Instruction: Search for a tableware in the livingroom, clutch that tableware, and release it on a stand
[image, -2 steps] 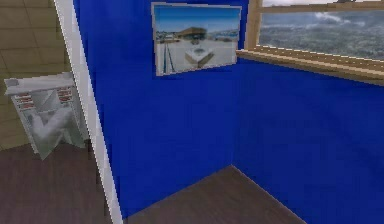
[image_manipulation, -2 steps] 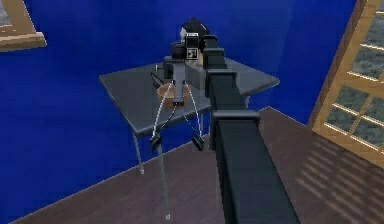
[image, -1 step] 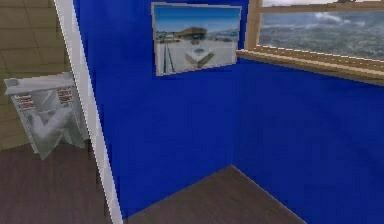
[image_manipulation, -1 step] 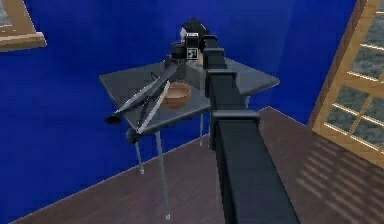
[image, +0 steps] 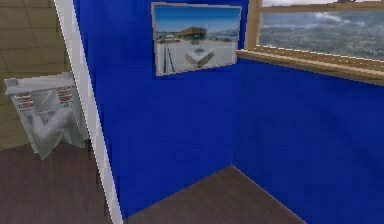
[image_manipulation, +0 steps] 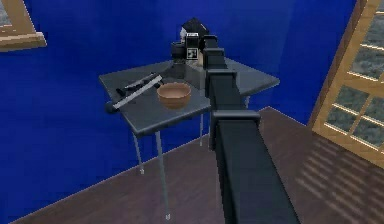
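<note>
On the counter the bowl sits near the gripper, on its nearer side (I cannot tell whether it holds anything). My forward view offers a framed picture and a window.

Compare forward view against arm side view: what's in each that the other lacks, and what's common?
Forward view: a framed picture on the blue wall, a white door frame and, past it, a pale grey-white object I can't identify.
Arm side view: the arm reaching over a grey table, the gripper at its far end, an orange-brown bowl and a dark long item on the tabletop. Can't tell whether the gripper holds anything.
Both: blue wall, dark wood floor, wood-framed window.
</note>
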